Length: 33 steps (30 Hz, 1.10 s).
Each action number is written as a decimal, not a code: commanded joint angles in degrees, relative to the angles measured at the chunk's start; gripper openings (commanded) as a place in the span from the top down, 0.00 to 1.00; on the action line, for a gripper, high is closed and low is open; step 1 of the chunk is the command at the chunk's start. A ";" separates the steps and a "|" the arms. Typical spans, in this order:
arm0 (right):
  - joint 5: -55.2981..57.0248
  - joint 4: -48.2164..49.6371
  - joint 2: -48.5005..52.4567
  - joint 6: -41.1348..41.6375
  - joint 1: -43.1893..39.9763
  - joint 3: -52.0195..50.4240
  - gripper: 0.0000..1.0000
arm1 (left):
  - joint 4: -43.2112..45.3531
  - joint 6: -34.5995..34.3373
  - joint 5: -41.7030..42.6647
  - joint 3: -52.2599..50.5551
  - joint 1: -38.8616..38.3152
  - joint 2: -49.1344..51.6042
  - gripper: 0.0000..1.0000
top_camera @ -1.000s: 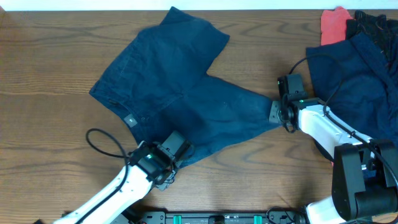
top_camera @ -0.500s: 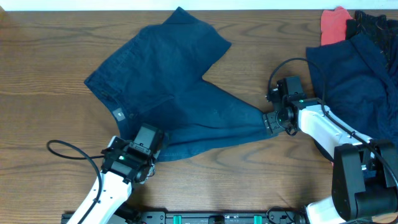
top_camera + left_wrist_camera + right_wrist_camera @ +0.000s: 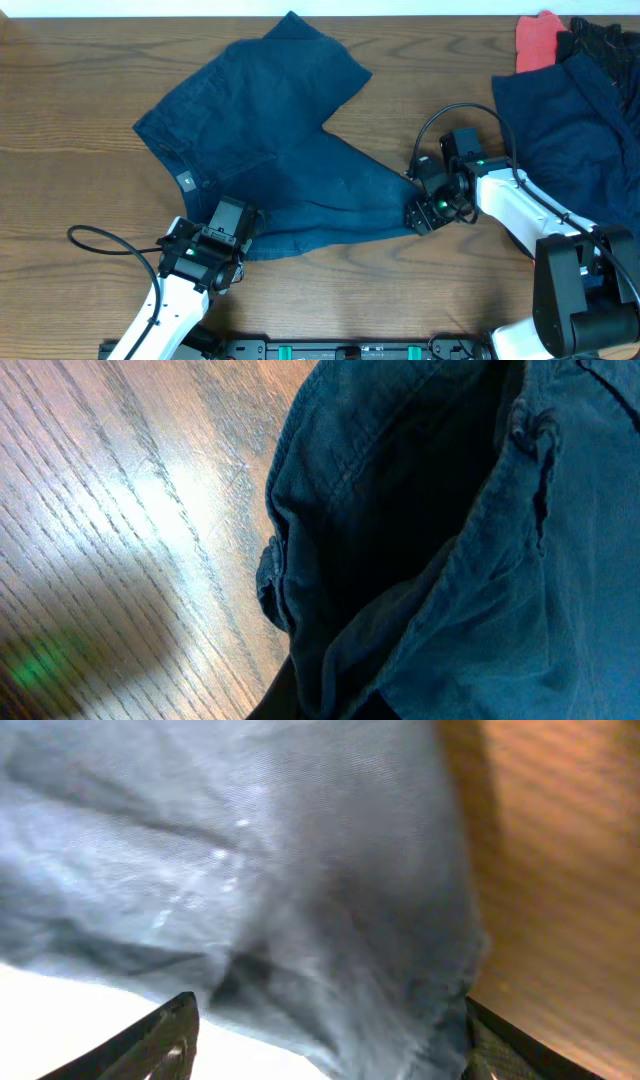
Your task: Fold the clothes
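Observation:
The navy shorts (image 3: 290, 140) lie spread on the wooden table (image 3: 70, 90), one leg reaching right. My left gripper (image 3: 232, 232) is at their lower left edge; in the left wrist view its dark fingers (image 3: 325, 705) are pinched on a fold of the navy cloth (image 3: 420, 520). My right gripper (image 3: 420, 213) is at the right leg's hem. In the right wrist view its two fingers stand wide apart (image 3: 330, 1045), with the shorts' cloth (image 3: 300, 870) bunched between them.
A pile of other clothes sits at the back right: a navy garment (image 3: 580, 110), a coral-red piece (image 3: 535, 40) and a black piece (image 3: 600, 35). A black cable loop (image 3: 100, 245) lies left of my left arm. The table's front edge is close behind both arms.
My left gripper has moved left and slightly up, dragging the shorts' lower edge with it. My right gripper has moved left and toward the front, and the leg's hem has shifted the same way.

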 commanded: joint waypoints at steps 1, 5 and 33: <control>-4.57 -0.68 0.13 -0.11 0.50 -0.13 0.25 | -0.42 1.38 -1.64 -0.15 0.28 -0.15 0.94; -2.51 -0.52 0.13 3.98 0.52 -0.15 0.30 | -0.68 2.86 -0.17 -0.15 0.28 -0.13 0.94; 5.31 -12.31 -25.70 21.14 -15.43 12.35 0.99 | -11.72 30.84 27.19 12.52 -0.13 -16.15 0.94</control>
